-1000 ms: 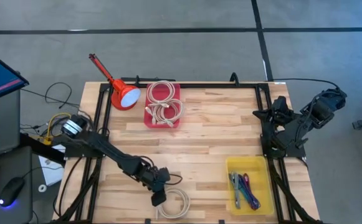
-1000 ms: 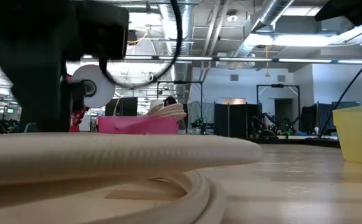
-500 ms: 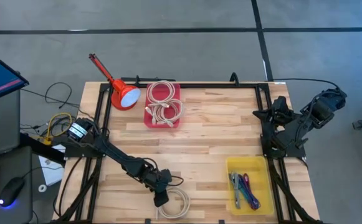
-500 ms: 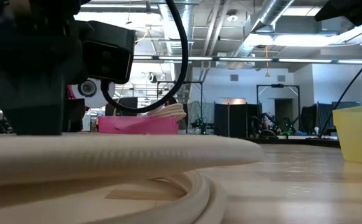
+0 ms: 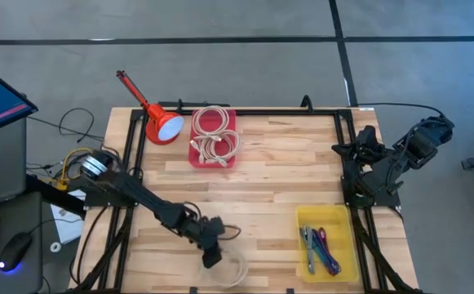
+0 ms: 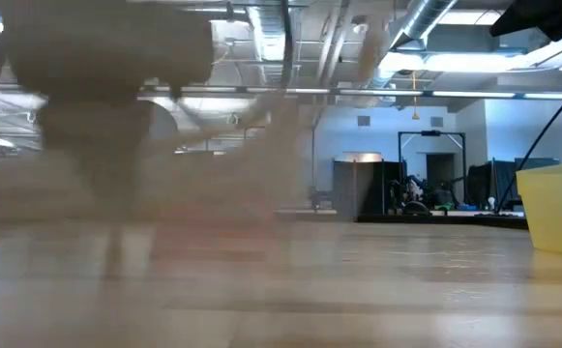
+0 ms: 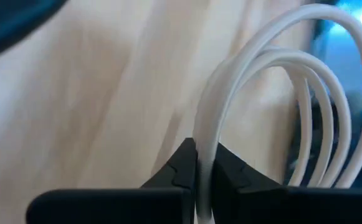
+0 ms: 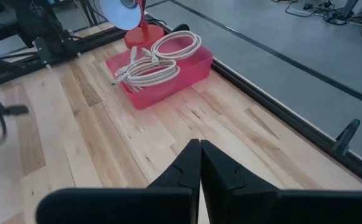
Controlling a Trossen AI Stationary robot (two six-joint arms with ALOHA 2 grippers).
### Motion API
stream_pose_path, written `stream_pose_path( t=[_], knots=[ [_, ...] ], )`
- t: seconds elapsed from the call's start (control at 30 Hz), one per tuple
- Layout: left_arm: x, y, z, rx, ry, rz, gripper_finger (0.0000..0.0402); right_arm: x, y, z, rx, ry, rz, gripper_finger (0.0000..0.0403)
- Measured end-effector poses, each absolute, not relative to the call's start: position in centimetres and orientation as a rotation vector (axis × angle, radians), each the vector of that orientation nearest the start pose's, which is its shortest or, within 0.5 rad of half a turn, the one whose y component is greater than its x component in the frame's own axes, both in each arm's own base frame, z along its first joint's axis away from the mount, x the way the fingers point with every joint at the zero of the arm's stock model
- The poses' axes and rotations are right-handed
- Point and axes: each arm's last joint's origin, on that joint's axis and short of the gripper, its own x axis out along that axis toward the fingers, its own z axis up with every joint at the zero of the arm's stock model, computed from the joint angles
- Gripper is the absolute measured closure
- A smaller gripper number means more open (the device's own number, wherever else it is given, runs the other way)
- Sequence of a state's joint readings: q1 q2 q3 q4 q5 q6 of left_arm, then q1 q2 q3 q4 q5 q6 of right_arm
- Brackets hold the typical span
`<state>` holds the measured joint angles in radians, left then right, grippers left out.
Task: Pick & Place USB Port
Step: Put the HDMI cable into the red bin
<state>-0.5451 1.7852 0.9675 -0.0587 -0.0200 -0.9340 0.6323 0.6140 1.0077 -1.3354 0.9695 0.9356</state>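
A coiled white USB cable [image 5: 230, 268] is near the table's front edge, left of centre. My left gripper [image 5: 210, 258] is over the coil's left side and shut on it. In the left wrist view the coil's loops [image 7: 305, 93] arc away beyond the fingertips [image 7: 200, 177]. The low view shows the cable only as a pale blur [image 6: 164, 222]. My right gripper [image 8: 200, 149] is shut on nothing, and its arm [image 5: 383, 163] is folded at the table's right edge. My left gripper pinches one strand of the white coil [image 7: 200, 134] between its two fingertips. The fingers come from above, slanting toward the table's near edge. The other loops curve away past the fingers. Whether the coil is clear of the table cannot be told.
A pink bin [image 5: 213, 155] with more white cables stands at the back, a red lamp [image 5: 159, 122] to its left. A yellow bin [image 5: 302, 237] with coloured cables sits at the front right. Bare wood lies between them.
My left gripper has shut from wide open onto a strand of the white coil. The coil lay still and sharp in the low view before. It now shows smeared there and fainter in the high view, so it is moving.
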Motion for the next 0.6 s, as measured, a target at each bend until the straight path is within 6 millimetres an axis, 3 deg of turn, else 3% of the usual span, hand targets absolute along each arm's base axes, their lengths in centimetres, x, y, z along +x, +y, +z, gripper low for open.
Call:
stream_pose_path(
  t=[0.13, 0.33, 0.6],
  knots=[
    [29.9, -16.4, 19.5, -0.594, 0.777, -0.008, 0.0385, 6.0, 1.4, 33.7, 0.216, 0.439, -0.565, 0.0403],
    [28.5, -13.0, 26.2, -0.530, 0.474, 0.101, 0.0386, 6.0, 1.4, 33.7, 0.215, 0.439, -0.565, 0.0403],
    [25.9, -9.7, 31.4, -0.377, 0.220, 0.294, 0.0386, 6.0, 1.4, 33.7, 0.215, 0.439, -0.564, 0.0403]
  ],
)
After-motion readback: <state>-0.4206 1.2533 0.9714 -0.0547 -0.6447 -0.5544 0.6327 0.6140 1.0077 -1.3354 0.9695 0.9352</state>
